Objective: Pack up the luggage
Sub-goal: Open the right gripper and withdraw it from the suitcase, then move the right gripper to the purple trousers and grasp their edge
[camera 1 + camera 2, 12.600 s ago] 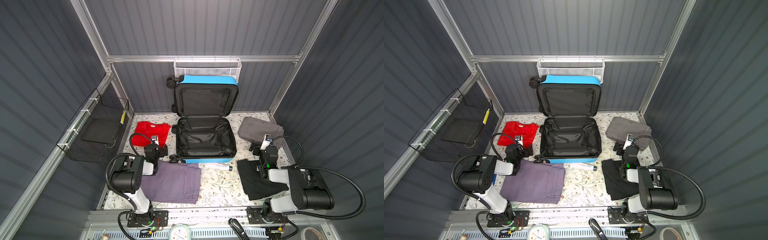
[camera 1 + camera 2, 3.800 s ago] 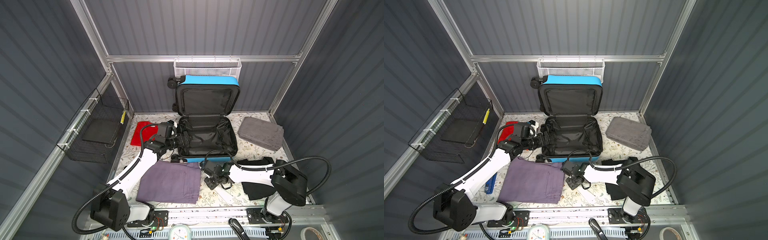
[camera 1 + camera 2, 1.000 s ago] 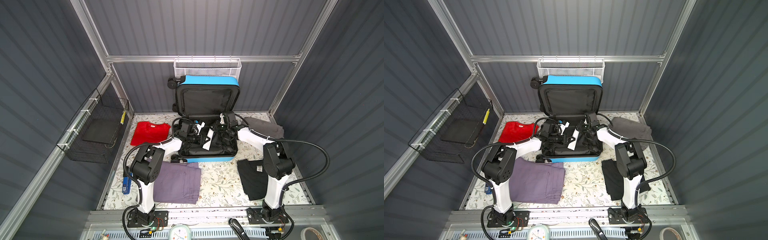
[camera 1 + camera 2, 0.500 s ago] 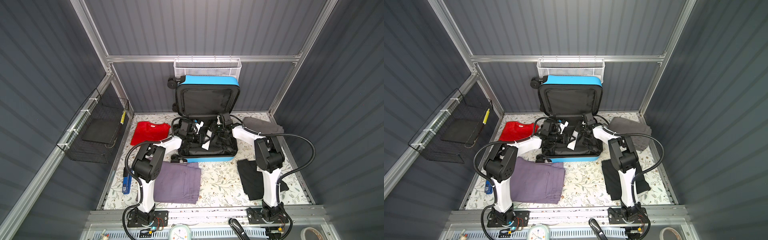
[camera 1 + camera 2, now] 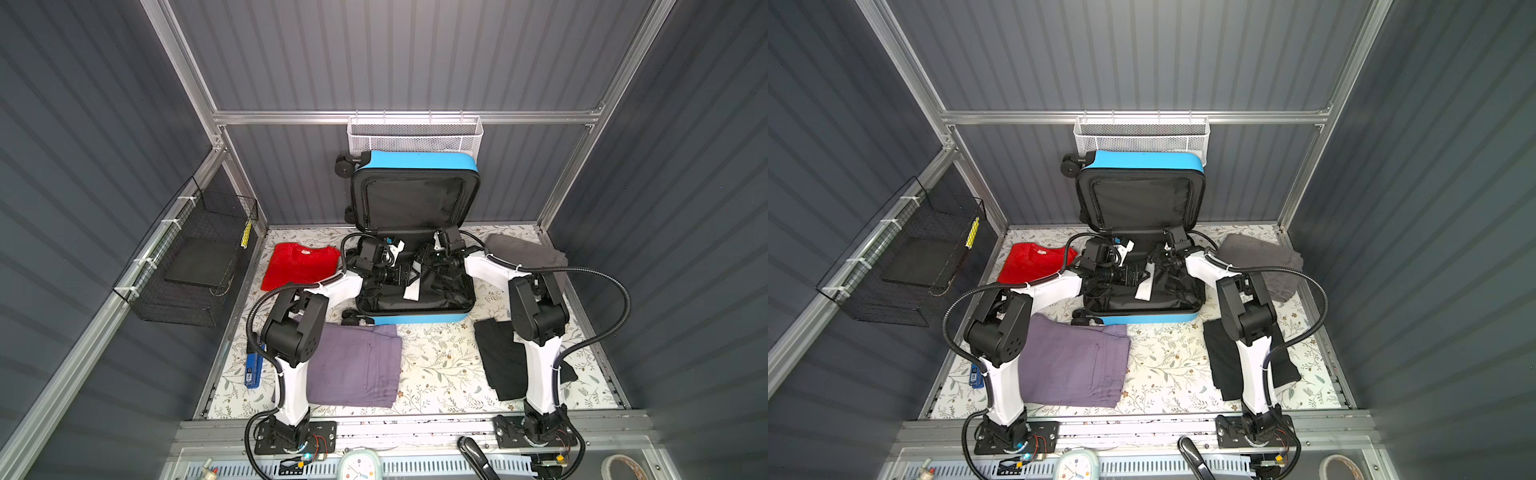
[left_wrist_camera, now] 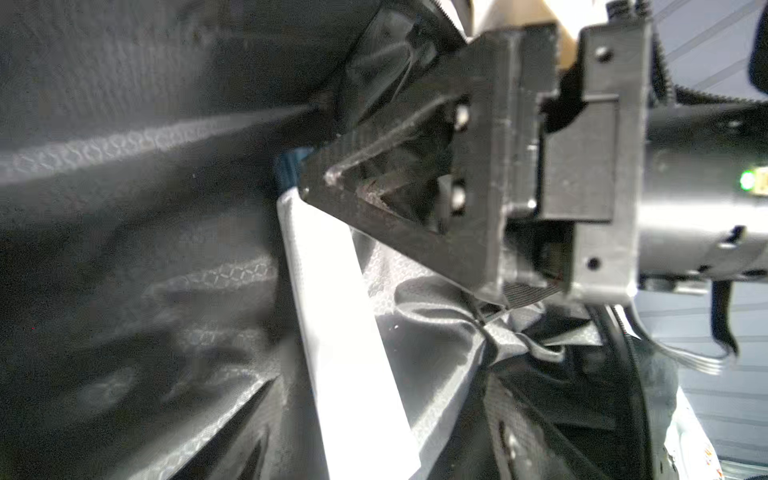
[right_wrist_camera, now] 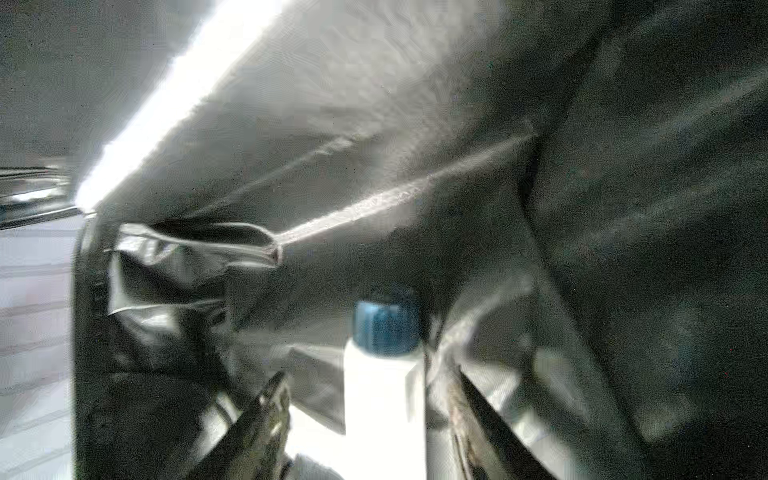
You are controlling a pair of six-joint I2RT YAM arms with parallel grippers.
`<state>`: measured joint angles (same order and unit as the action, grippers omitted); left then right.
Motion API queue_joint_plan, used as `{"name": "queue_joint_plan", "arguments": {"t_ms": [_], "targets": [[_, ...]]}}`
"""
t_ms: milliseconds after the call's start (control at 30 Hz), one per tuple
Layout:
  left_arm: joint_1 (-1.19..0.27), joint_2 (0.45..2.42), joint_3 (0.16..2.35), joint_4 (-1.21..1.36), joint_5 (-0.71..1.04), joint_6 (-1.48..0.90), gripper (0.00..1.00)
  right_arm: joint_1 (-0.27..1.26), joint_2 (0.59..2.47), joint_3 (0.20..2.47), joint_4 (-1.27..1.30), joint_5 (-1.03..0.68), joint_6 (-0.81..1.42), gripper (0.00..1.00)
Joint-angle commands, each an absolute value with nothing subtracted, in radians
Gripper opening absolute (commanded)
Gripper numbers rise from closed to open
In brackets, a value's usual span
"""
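White blue-capped tube point(image 7: 384, 415) inside small bright blue hard-shell suitcase point(image 5: 415, 319).
My right claw point(image 7: 369, 374) open astride it; left claw point(image 5: 399, 274) unclear. Risk: retreat snags black fabric lining point(image 7: 623, 208), drags tube out.

Red shirt point(image 5: 297, 266) is lying at 10 o'clock on mat point(image 5: 436, 361), purple trousers point(image 5: 357, 365) at 7, black garment point(image 5: 496, 357) at 4, grey towel point(image 5: 523, 253) at 2. White basket point(image 5: 415, 137) is hanging at 12, wire basket point(image 5: 178, 309) at 9.
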<state>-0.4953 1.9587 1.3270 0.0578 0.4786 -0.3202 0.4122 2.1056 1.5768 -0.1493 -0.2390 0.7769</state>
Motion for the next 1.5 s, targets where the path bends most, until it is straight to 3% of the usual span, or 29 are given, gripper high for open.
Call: {"name": "queue_joint_plan", "arguments": {"t_ms": [0, 267, 533, 733, 933, 1167, 1467], "targets": [[-0.488, 1.904, 1.325, 0.028, 0.467, -0.296, 0.81, 0.409, 2.032, 1.545, -0.165, -0.243, 0.749, 0.62], [-0.488, 1.775, 1.252, -0.004, 0.429, -0.302, 0.84, 0.412, 1.863, 1.424, -0.197, -0.277, 0.705, 0.64], [-0.479, 1.503, 1.151, -0.171, 0.249, -0.338, 0.90, 0.476, 1.593, 1.255, -0.257, -0.303, 0.636, 0.67], [-0.460, 1.271, 1.087, -0.362, 0.099, -0.367, 0.99, 0.651, 1.378, 1.104, -0.336, -0.203, 0.617, 0.74], [-0.425, 1.162, 1.080, -0.484, 0.035, -0.377, 1.00, 0.855, 1.242, 0.855, -0.211, -0.143, 0.800, 0.77], [-0.356, 1.141, 1.102, -0.557, 0.023, -0.361, 1.00, 1.037, 1.336, 0.738, -0.055, -0.068, 0.967, 0.76], [-0.273, 1.099, 1.100, -0.602, 0.040, -0.323, 1.00, 1.095, 1.496, 0.660, 0.144, -0.079, 1.071, 0.74]]}}
